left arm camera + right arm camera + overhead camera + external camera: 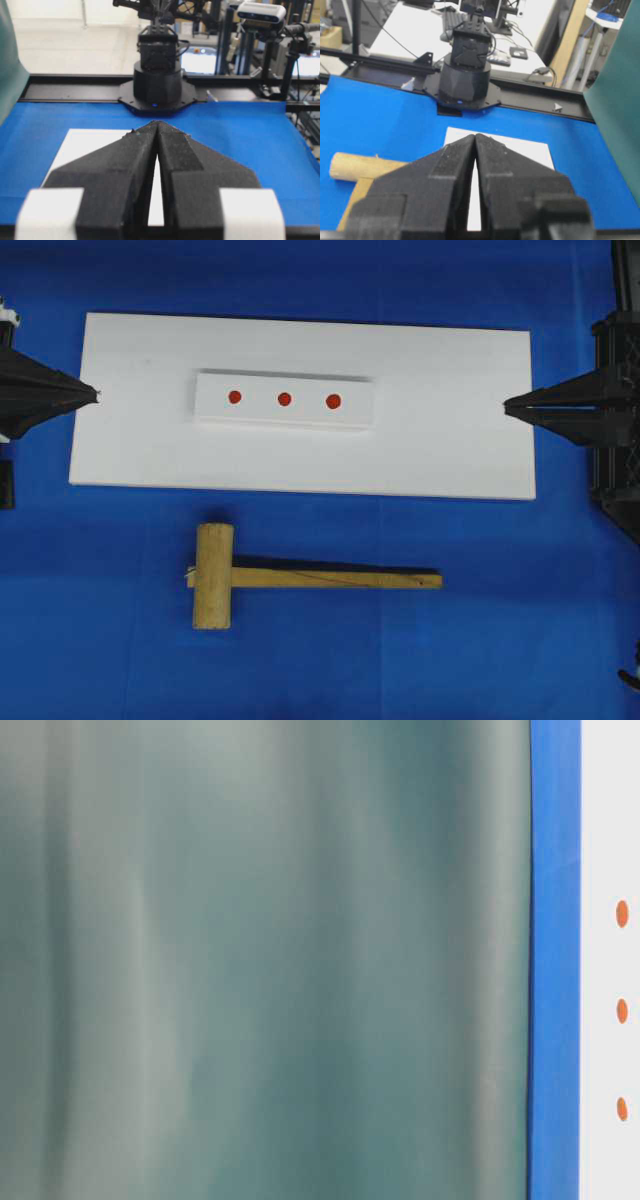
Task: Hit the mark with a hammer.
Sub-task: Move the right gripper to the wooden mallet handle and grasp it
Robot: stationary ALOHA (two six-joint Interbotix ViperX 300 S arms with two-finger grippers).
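Nothing done yet, by the look of it. Hammer (300,577) lies flat on the blue cloth (500,640) in the lower centre of the overhead view, head to the left, handle running right, untouched, just below the big white board (450,440). Small white block (285,400) sits on that board, upper centre, w/ three red dots in a row; which dot is "the mark" can't be told.

Left gripper (96,394) is at the left edge, tips pinched together, holding nothing, at the board's left end. Right gripper (506,406) mirrors it at the right edge, also closed and empty. Both well apart from the hammer.

Left to do, prob.: open a claw, pick up the handle, swing the head onto a dot. So basically the whole task.

Hard to see: table-level view is mostly blocked by a blurred grey-green sheet (260,960); only a blue strip and three dots show at far right. Left wrist view shows no hammer at all. Right wrist view catches only part of the hammer (355,167) at lower left, rest hidden behind the fingers (450,170).
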